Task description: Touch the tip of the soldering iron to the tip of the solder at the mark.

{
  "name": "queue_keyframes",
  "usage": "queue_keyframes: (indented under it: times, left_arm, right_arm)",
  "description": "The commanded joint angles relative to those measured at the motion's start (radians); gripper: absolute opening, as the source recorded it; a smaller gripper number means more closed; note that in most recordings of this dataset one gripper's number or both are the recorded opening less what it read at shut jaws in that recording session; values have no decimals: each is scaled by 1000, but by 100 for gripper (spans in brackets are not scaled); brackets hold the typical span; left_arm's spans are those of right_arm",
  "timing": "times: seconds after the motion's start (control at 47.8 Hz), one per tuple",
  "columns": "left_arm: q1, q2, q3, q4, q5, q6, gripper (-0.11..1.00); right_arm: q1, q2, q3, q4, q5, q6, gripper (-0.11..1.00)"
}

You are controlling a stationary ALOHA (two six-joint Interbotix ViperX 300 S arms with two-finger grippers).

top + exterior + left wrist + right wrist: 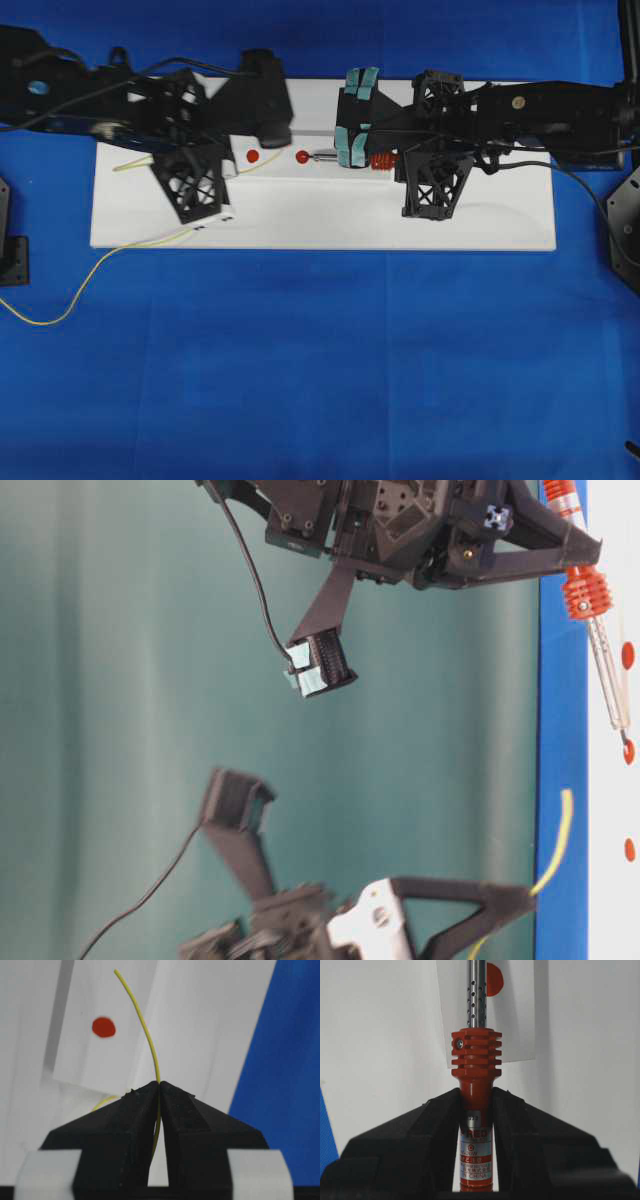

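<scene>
L fingers [159,1091] pinch solder [145,1025]; R fingers [475,1105] clamp soldering iron [476,1060], pointing inward.

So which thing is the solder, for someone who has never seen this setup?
Find the white board on the blue cloth. At its left end, the left gripper pinches a hair-thin yellow wire: the solder. It is far thinner than the black cord.

The tabletop [320,380] is blue, the board [330,225] white with red dots [252,156]. The solder [145,1025] is yellow; the soldering iron [476,1110] has a red-orange ribbed handle and a silver perforated shaft.
</scene>
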Motion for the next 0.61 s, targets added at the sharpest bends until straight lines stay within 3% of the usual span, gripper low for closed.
queue_keyframes:
  times: [0.0, 0.355, 0.586]
  left_arm:
    - [2, -69, 6, 2, 6, -2, 2]
    - [0, -140, 64, 2, -12, -32, 2]
    - [-2, -140, 63, 2, -18, -32, 2]
  right_arm:
    - [2, -14, -23, -3, -6, -2, 6]
    - [0, -28, -23, -8, -11, 0, 6]
    - [0, -152, 32, -9, -3, 2, 6]
